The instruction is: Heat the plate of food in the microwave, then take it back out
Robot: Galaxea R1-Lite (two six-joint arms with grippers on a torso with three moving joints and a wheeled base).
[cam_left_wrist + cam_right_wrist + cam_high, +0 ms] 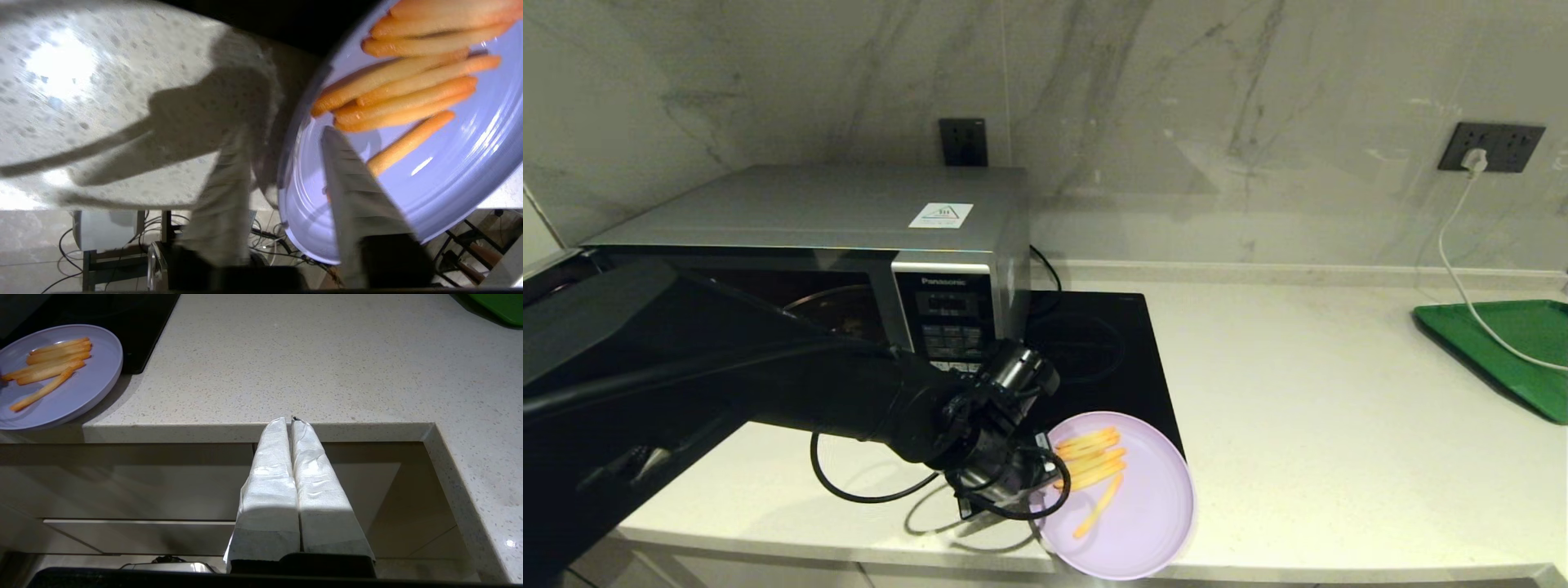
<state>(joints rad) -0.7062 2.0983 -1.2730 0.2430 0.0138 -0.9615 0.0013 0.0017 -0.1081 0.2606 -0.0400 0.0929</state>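
- The plate of food (1143,506) sits on the front edge of the worktop (1339,425), at about 5 o'clock from the microwave (849,212) in the head view.
- Its 6 o'clock rim hangs out past the worktop's edge. Its 12 o'clock rim overlaps the near corner of the black hob (1111,343).
- The fries (1090,457) lie bunched in the plate's 10 o'clock part, with one stray stick nearer the middle.
- We see the left gripper (286,139) at the plate's 9 o'clock rim, reaching in from the microwave side.
- Its jaws stand partly open and straddle the rim. One finger (359,196) lies over the inside of the plate just beside the fries, and the other is outside the rim. We see a clear gap between them, so they clamp nothing.
- The microwave stands at the back left of the worktop, touching the hob's 9 o'clock side. Its dark cavity shows to the left of the button panel, and the left arm crosses in front of it.
- The right gripper (291,420) is held above the worktop's height at its front edge, well apart from the plate. Its jaws are pressed together and hold nothing.
- A green tray (1511,351) lies at about 2 o'clock from the plate, at the far right of the worktop. A white cable (1454,269) runs across it from the wall socket (1490,147).
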